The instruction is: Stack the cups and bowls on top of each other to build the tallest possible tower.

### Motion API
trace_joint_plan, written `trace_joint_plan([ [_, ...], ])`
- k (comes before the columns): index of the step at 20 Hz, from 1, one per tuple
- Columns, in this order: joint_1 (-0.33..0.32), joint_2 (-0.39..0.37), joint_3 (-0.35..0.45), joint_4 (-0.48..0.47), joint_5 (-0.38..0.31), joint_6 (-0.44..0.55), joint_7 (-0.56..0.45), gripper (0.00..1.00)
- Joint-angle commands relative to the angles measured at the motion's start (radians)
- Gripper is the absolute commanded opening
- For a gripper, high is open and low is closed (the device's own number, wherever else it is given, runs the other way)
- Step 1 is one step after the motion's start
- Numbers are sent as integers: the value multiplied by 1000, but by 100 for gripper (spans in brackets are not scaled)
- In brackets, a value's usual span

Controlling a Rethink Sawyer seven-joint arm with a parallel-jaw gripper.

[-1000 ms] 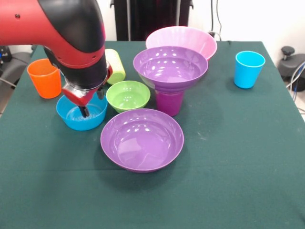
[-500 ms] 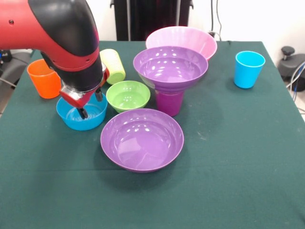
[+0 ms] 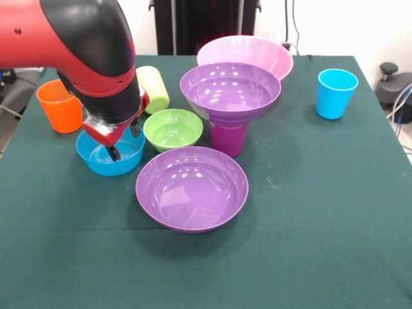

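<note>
The tower (image 3: 230, 109) stands a little behind the middle of the bench (image 3: 322, 212): a purple cup (image 3: 229, 138) upright on the green cloth, with one wide purple bowl (image 3: 230, 92) sitting on its rim, mouth up. Nothing lies inside that bowl. Since half a second ago nothing in this stack has changed, and the arm has shifted only very slightly; a full second ago it was a bit more to the right.

The jaws (image 3: 122, 141) hang over the small blue bowl (image 3: 110, 153), with one dark finger (image 3: 114, 153) reaching down inside it. The jaws are open.

Just left of the purple cup is the small green bowl (image 3: 172, 129), and in front of both lies the second wide purple bowl (image 3: 192, 188), empty. The big pink bowl (image 3: 245, 54) is directly behind the tower. The lime green cup (image 3: 155, 88) lies on its side behind the green bowl, and the orange cup (image 3: 59, 105) stands near the left edge. The light blue cup (image 3: 336, 93) stands alone near the right edge.

The front part of the bench and the right side are free cloth.
</note>
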Motion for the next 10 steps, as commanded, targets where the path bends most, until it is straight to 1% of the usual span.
trace_joint_plan([
  [1,-1,22,36,56,13,-88,-289,100],
  [2,-13,28,57,67,37,-103,-290,100],
  [4,-19,29,69,76,53,-108,-288,100],
  [7,-24,27,73,81,64,-108,-289,100],
  [10,-25,14,77,84,77,-87,-291,100],
])
